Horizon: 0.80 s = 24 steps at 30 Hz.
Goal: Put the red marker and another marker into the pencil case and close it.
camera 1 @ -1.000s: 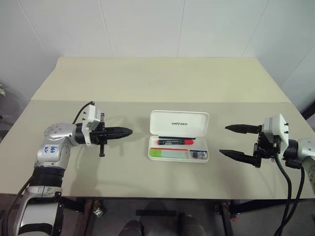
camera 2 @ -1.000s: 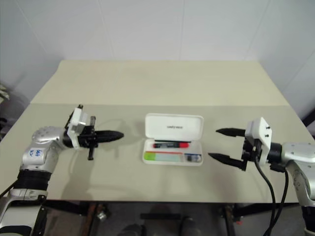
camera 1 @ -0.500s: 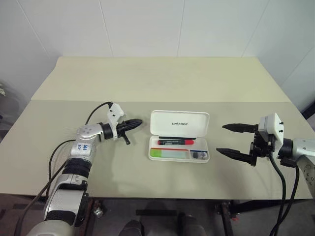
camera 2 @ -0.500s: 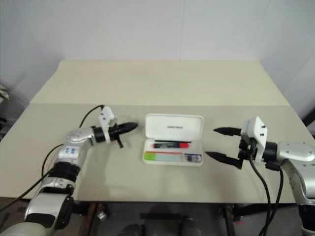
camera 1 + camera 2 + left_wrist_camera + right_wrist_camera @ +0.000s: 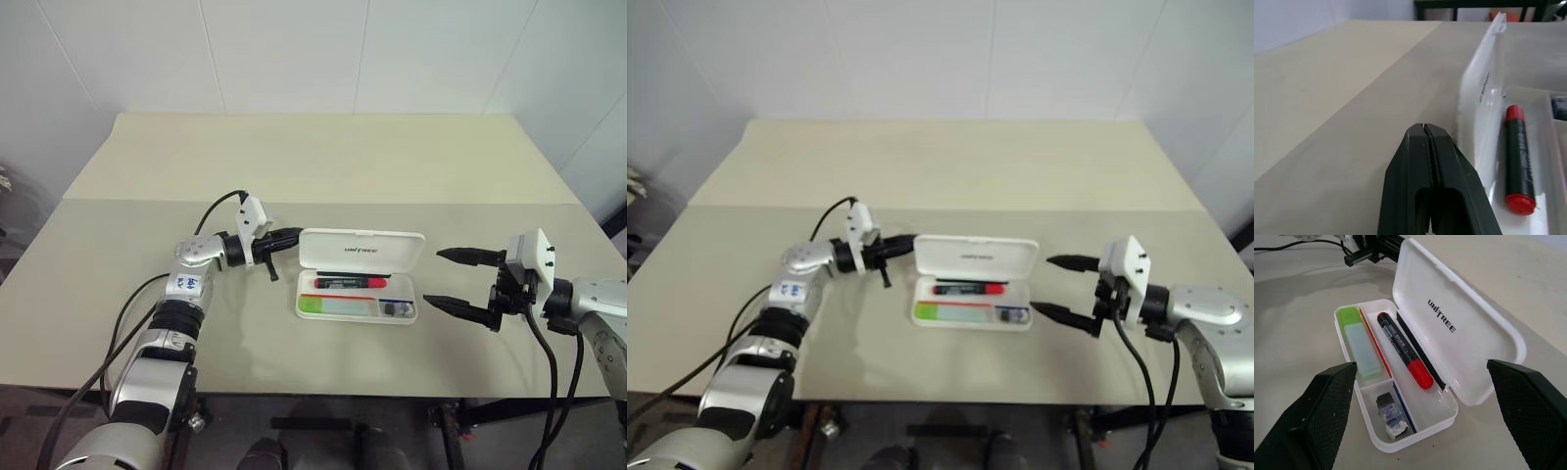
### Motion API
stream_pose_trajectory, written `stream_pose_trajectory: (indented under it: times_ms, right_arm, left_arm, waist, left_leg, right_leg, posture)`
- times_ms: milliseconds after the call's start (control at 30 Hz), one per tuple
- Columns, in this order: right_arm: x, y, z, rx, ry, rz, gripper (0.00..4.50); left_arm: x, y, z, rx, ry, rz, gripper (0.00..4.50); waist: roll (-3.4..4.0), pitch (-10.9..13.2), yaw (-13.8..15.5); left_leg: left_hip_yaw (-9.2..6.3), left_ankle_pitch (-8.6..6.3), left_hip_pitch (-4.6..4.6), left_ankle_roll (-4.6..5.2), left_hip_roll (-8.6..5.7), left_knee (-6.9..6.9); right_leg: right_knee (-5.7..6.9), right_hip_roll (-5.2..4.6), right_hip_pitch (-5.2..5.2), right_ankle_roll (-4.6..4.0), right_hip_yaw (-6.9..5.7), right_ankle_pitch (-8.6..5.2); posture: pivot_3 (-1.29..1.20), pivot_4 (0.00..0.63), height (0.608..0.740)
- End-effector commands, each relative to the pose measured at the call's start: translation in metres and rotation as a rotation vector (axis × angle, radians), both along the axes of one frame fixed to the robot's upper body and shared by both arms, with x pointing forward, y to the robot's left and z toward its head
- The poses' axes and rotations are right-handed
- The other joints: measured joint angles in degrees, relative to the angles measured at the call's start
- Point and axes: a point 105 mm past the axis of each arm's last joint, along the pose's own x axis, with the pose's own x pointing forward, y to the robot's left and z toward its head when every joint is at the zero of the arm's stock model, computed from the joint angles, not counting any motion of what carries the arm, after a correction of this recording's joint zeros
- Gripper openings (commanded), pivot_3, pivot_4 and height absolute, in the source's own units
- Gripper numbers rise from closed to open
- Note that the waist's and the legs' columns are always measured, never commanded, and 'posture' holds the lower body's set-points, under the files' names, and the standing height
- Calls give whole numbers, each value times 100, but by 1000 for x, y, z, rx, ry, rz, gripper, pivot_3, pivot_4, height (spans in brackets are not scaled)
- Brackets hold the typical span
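The white pencil case [image 5: 407,316] lies open at the table's middle, its lettered lid [image 5: 362,250] tilted up behind the tray. The red marker [image 5: 349,282] lies in the tray's back slot and the light-green marker [image 5: 328,305] in the front slot; both are plain in the right wrist view, red marker [image 5: 1400,350], green marker [image 5: 1359,342]. My left gripper [image 5: 294,235] is shut and empty, its tip at the lid's left end; whether it touches the lid I cannot tell. Right of the case, my right gripper [image 5: 436,277] stands open, its fingers [image 5: 1317,416] spread wide and empty.
A small dark and white object [image 5: 1393,416] sits in the tray's small compartment. The beige table [image 5: 313,157] stretches wide behind the case, with bare surface on both sides. A black cable [image 5: 211,211] loops above my left forearm.
My left gripper, still shut, has swung right across the table to the lid's left end. The lid now stands more raised. The right gripper has hardly moved.
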Motion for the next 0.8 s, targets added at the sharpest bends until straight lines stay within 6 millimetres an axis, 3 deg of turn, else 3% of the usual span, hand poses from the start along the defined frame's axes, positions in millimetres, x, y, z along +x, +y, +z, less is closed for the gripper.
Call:
stream_pose_trajectory:
  times_ms: [33,233,467,800]
  right_arm:
    - [0,0,8,7,-41,5,4500]
    - [-1,-6,10,4,-28,-3,4500]
    - [-3,-17,12,-12,-17,-30,4500]
    - [-11,-8,10,18,-21,-41,4500]
  left_arm:
    - [-10,-3,19,-13,-99,-78,20]
    - [-27,-5,10,92,-132,-186,20]
    - [-55,-24,-14,232,-90,-341,20]
    - [-56,-52,-41,345,26,-285,20]
  waist:
    - [0,0,-1]
    - [0,0,-5]
    - [0,0,-3]
    - [0,0,-5]
  left_leg:
    - [0,0,0,0,0,0]
    - [0,0,0,0,1,-1]
    - [-1,0,1,0,1,0]
    - [-3,0,3,1,1,3]
  right_leg:
    - [0,0,0,0,0,0]
    - [1,1,0,0,0,0]
    - [2,1,1,0,1,0]
    - [3,1,4,0,1,0]
  posture:
    - [0,150,740]
    - [0,150,740]
    - [0,150,740]
    - [0,150,740]
